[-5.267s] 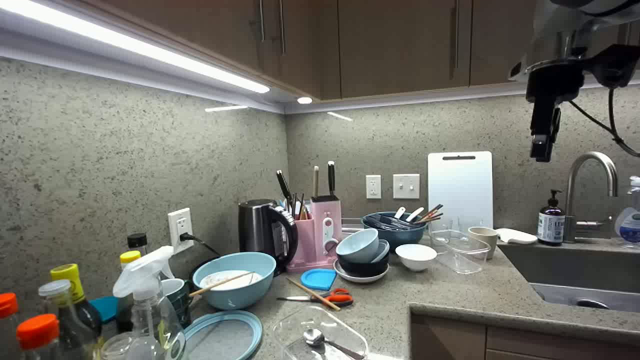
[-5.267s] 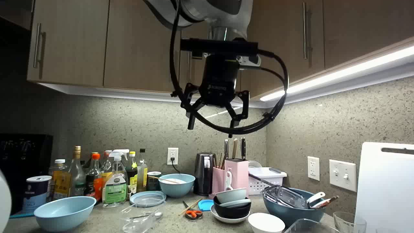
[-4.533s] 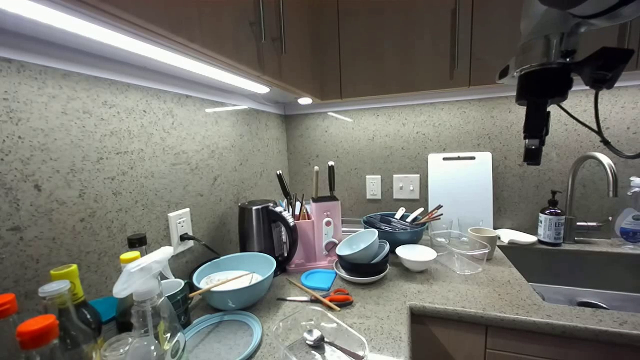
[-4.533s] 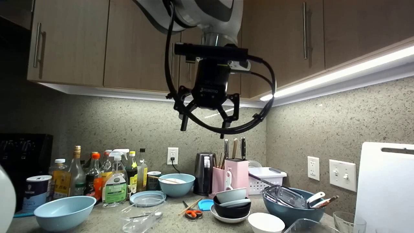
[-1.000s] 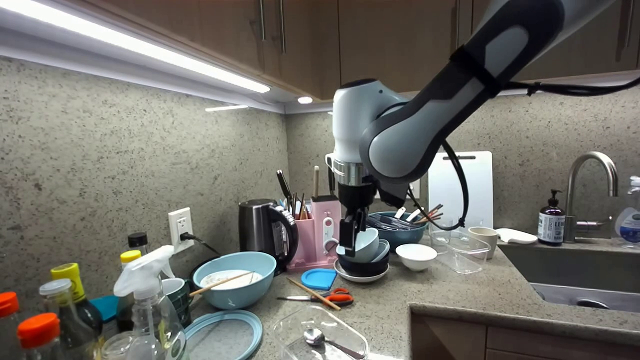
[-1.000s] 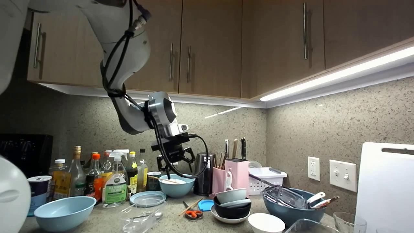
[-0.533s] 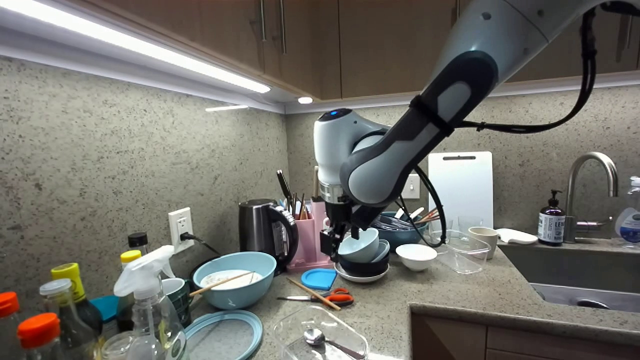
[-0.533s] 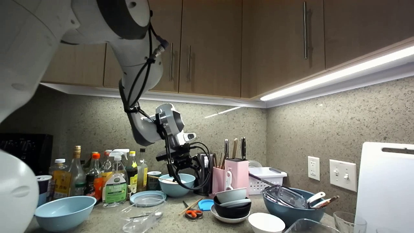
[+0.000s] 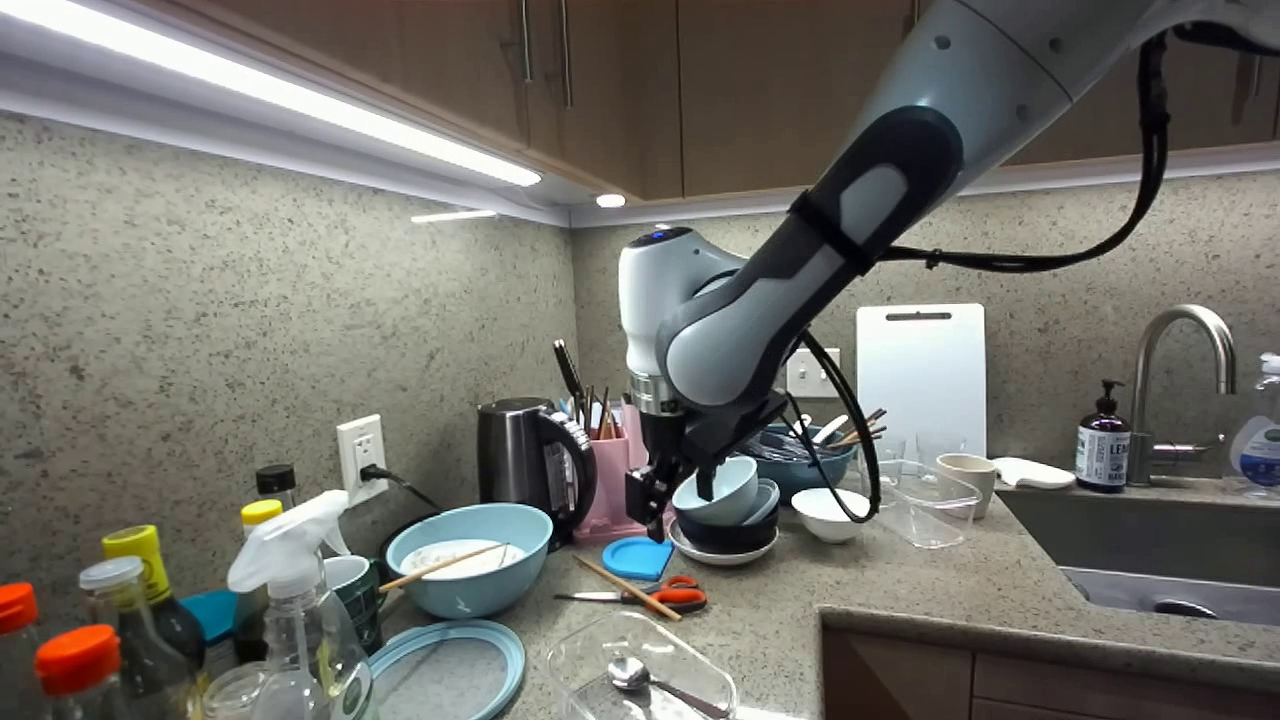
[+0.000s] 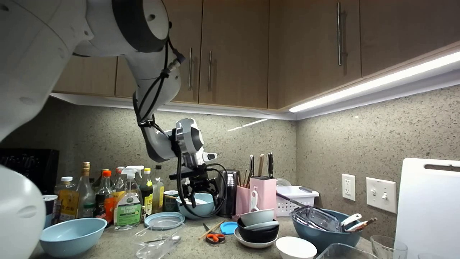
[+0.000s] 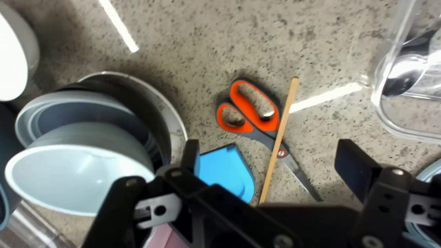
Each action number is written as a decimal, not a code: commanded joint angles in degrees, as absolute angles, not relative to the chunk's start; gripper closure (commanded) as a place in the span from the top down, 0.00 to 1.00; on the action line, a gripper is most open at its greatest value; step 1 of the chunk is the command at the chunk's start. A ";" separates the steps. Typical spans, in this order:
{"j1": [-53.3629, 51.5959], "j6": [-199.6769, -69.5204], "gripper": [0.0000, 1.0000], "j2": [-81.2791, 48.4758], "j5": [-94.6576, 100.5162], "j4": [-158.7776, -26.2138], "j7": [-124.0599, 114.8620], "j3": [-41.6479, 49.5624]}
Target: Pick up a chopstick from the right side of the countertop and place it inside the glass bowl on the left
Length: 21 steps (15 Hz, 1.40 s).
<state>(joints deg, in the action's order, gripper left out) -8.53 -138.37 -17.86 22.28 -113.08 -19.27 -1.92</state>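
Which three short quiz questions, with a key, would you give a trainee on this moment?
1. In the wrist view, which tool does the chopstick lie across?
2. True or false: the end effector is open and holding nothing.
3. Multiple choice: the light blue bowl beside the kettle stands A) upside down, B) on its side, C) mouth up.

Key: 1. the scissors; 2. true; 3. C.
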 commanded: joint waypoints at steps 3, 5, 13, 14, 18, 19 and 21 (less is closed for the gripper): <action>-9.95 -131.11 1.00 -26.77 13.49 -104.55 -23.42 -0.94; -10.47 -131.63 1.00 -29.69 13.22 -101.89 -24.64 -0.12; -12.28 -133.54 1.00 -32.40 14.56 -99.27 -25.75 2.72; -12.36 -132.50 1.00 -33.62 14.61 -97.72 -25.86 2.90; -11.91 -130.39 1.00 -38.23 14.46 -92.49 -23.84 2.98; -11.55 -130.24 1.00 -39.36 14.24 -91.25 -22.59 2.84; -11.06 -129.35 1.00 -41.76 13.75 -88.23 -20.15 2.51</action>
<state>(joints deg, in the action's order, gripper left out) -11.48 -131.93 -38.33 15.10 -93.16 -24.48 2.59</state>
